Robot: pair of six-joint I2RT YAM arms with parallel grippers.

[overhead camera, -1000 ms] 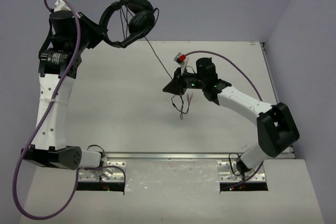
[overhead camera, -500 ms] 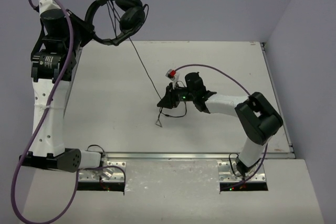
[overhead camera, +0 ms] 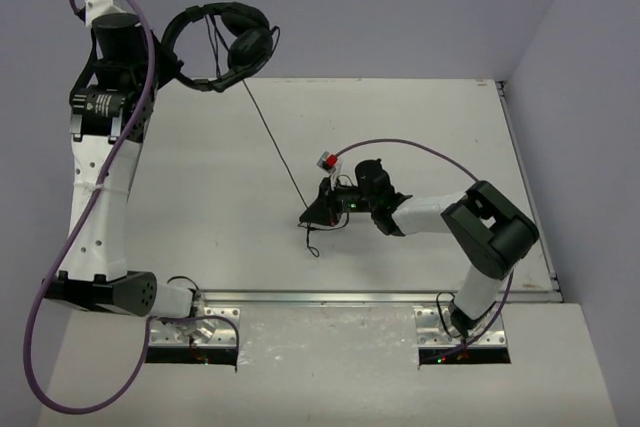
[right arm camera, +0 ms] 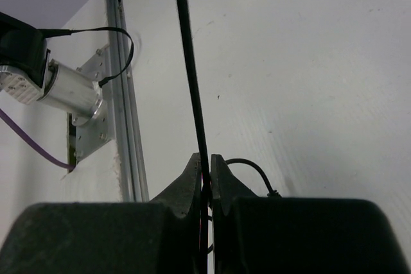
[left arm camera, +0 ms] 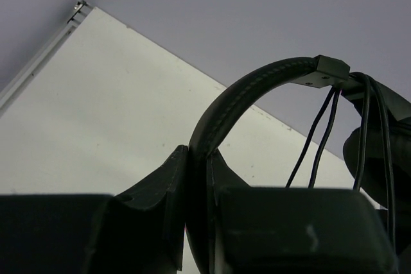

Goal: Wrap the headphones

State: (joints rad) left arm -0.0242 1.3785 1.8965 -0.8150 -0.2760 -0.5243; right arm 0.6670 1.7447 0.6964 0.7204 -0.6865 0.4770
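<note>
The black headphones (overhead camera: pixel 222 45) hang in the air at the back left. My left gripper (overhead camera: pixel 172 65) is shut on their padded headband (left arm camera: pixel 257 88), which rises between the jaws in the left wrist view (left arm camera: pixel 199 171). Thin cable strands (left arm camera: pixel 321 134) drop beside an earcup (left arm camera: pixel 379 158). The long dark cable (overhead camera: pixel 272 142) runs taut from the earcups down to my right gripper (overhead camera: pixel 308 215), low over the table's middle. The right wrist view shows the right gripper (right arm camera: pixel 203 165) shut on that cable (right arm camera: pixel 189 62). A short slack loop (overhead camera: pixel 312 242) trails below the grip.
The white table (overhead camera: pixel 420 117) has walls at the back and right. A metal rail (right arm camera: pixel 125 126) and the left arm's base mount (right arm camera: pixel 70 94) lie along the near edge. Purple arm cables (overhead camera: pixel 45 287) loop beside the left arm and above the right one (overhead camera: pixel 400 145).
The right gripper moved toward the near left along the cable, leaving a shorter loose tail. The left arm carried the headphones a little to the left.
</note>
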